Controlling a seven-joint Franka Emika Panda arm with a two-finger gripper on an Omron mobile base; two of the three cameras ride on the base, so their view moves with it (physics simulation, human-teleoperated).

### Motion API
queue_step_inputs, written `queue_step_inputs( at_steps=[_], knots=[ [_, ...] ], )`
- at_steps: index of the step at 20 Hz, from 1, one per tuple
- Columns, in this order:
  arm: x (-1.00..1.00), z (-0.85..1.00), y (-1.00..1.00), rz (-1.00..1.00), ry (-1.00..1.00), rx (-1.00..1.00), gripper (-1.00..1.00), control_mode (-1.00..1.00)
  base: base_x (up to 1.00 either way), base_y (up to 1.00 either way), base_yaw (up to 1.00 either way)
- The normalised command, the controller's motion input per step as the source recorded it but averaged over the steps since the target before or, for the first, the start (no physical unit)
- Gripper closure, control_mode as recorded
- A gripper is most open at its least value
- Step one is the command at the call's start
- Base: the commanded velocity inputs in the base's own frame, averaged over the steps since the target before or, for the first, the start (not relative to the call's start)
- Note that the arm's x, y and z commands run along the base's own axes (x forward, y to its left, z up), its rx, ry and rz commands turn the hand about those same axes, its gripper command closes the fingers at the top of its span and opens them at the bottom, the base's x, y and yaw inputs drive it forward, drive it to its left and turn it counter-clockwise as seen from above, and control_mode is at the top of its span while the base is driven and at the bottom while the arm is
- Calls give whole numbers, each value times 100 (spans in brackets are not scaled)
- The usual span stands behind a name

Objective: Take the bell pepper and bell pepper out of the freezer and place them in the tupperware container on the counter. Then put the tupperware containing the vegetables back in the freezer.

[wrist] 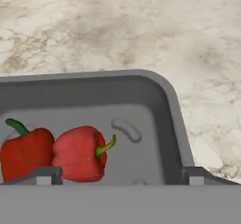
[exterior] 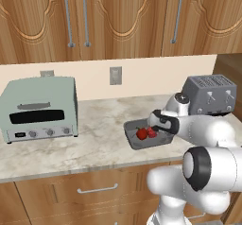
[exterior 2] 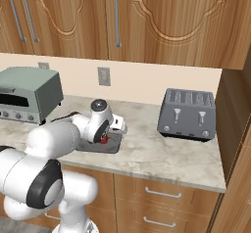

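Note:
The dark grey tupperware container (exterior: 134, 143) (exterior 2: 109, 149) (wrist: 94, 84) sits on the beige marbled counter (exterior: 99, 125) (wrist: 141, 25). Both red bell peppers lie side by side inside it, one at the left (wrist: 26, 152) (exterior: 141, 134) and one beside it (wrist: 80, 152) (exterior: 151, 132). In the right base view a pepper (exterior 2: 104, 139) peeks out below the hand. My gripper (wrist: 120, 177) (exterior: 156, 127) hovers just over the tub, open, its fingertips (wrist: 44, 176) wide apart and touching neither pepper. The freezer is out of view.
A pale green toaster oven (exterior: 40, 108) (exterior 2: 27, 92) stands left of the tub and a grey toaster (exterior: 210, 94) (exterior 2: 188, 113) to its right. Wooden wall cabinets (exterior: 118, 16) hang above; drawers (exterior 2: 162, 193) with silver handles run below the counter.

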Motion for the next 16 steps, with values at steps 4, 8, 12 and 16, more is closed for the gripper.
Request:
queue_step_inputs(
  at_steps=[4,8,12,16],
  knots=[
    [0,20,-55,-3,-1,0,-100,-100,0,0,0],
    [6,-3,-42,-2,0,0,-100,-100,0,0,0],
    [18,-33,-25,0,6,0,-100,-100,0,0,0],
    [18,-50,-1,0,10,1,-100,-100,0,0,0]
  ],
)
